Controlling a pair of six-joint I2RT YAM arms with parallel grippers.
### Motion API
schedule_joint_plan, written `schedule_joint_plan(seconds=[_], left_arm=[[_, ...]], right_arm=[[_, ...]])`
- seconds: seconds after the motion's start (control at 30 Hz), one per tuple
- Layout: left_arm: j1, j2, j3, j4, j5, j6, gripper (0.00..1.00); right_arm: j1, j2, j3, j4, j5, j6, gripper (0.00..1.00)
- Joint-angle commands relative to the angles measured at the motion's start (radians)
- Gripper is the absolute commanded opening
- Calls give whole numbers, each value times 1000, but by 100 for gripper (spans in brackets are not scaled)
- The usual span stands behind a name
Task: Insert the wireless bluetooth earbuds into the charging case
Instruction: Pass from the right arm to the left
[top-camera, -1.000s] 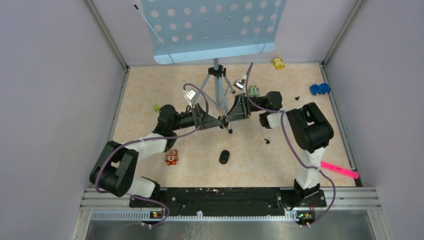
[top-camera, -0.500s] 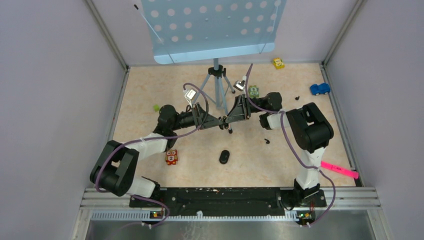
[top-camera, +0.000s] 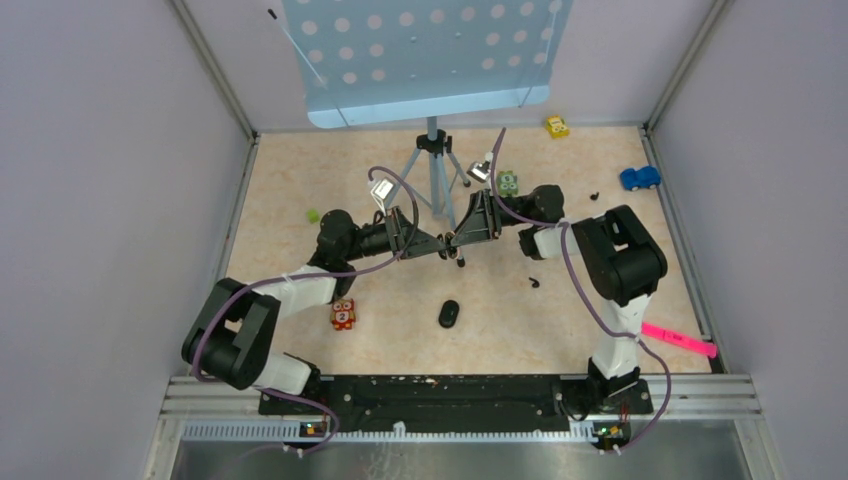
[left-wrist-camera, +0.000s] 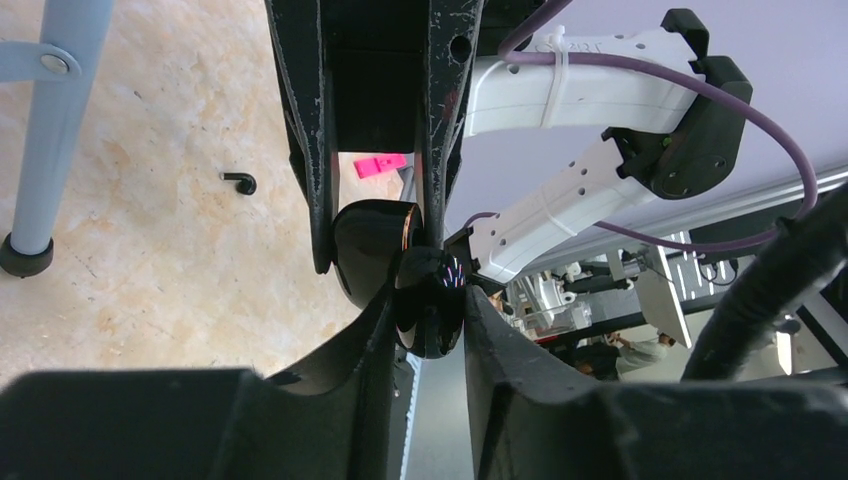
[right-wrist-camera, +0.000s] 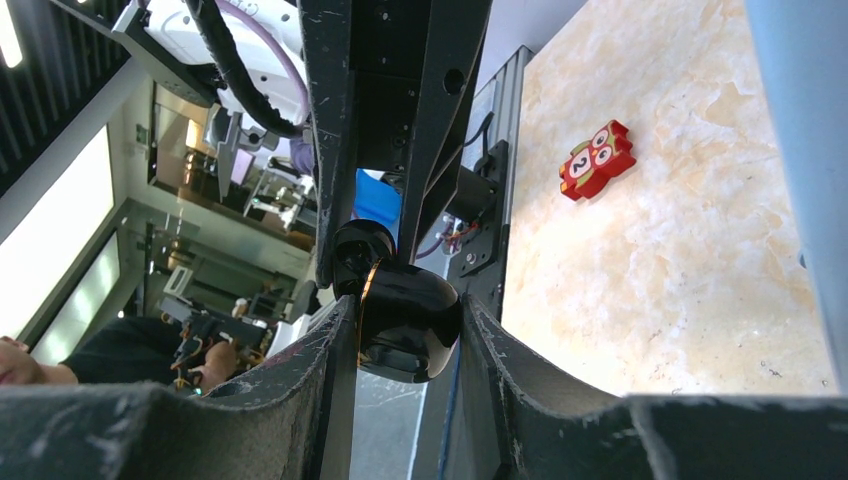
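Unmoved, outstretched arms (top-camera: 300, 287) (top-camera: 610, 255) (jaws meeting) pinch charging case (right-wrist-camera: 405, 325).

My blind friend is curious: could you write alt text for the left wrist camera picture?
The left claw and right claw both pinch one glossy black rounded object above the beige table; a tiny black earbud lies beyond.

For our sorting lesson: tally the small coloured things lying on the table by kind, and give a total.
Toy cars: 1, blue car
Blocks: 3, red block, green block and yellow block
Pink marker: 1
Small green bit: 1
Total: 6
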Motion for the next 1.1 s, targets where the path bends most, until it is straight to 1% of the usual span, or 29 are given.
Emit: schedule_joint_plan(seconds=[0.0, 0.13, 0.17, 0.23, 0.27, 0.3, 0.37, 0.4, 0.47, 0.5, 0.53, 0.63, 0.73, 0.8, 0.9, 0.97, 1.0, 1.07], left_arm=[[-3, -6, 18, 38, -7, 3, 28], [-4, -13, 19, 29, -12, 3, 20], [-4, -15, 21, 25, -14, 3, 17], [-3, -22, 33, -24, -12, 19, 13], [-4, -28, 40, -55, -12, 32, 8], [-4, -36, 47, -85, -14, 47, 5], [-3, -53, 55, -135, -20, 74, 0], [-4, -62, 58, -154, -23, 86, 0], [-4, -81, 60, -184, -25, 104, 0], [-3, -86, 60, -191, -21, 110, 0], [-3, -92, 60, -197, -15, 115, 0], [0, -111, 59, -211, 14, 126, 0], [8, -140, 64, -252, 73, 147, 0], [12, -159, 70, -299, 121, 174, 0], [14, -167, 77, -329, 234, 191, 0], [15, -171, 81, -340, 291, 193, 0], [15, -177, 81, -350, 312, 201, 0], [14, -192, 93, -416, 319, 249, 0]], right_arm=[[12, -26, -12, 205, 8, -24, 0], [12, -23, -13, 206, 14, -22, 0], [10, -21, -13, 206, 18, -16, 6], [9, -15, -14, 205, 27, -13, 34], [7, -13, -18, 206, 32, -14, 42], [5, -15, -24, 206, 39, -16, 48], [-4, -22, -36, 206, 50, -19, 56], [-10, -26, -44, 205, 54, -20, 64], [-24, -41, -62, 203, 63, -21, 70], [-34, -56, -74, 204, 71, -22, 81], [-45, -64, -86, 203, 73, -22, 87], [-90, -101, -138, 202, 79, -6, 88], [-165, -150, -238, 202, 86, 11, 89], [-229, -201, -322, 202, 109, -4, 89], [-318, -252, -425, 165, 141, -42, 90], [-354, -286, -463, 43, 151, -119, 90], [-360, -306, -473, -46, 160, -183, 90], [-363, -392, -471, -309, 206, -364, 90]])
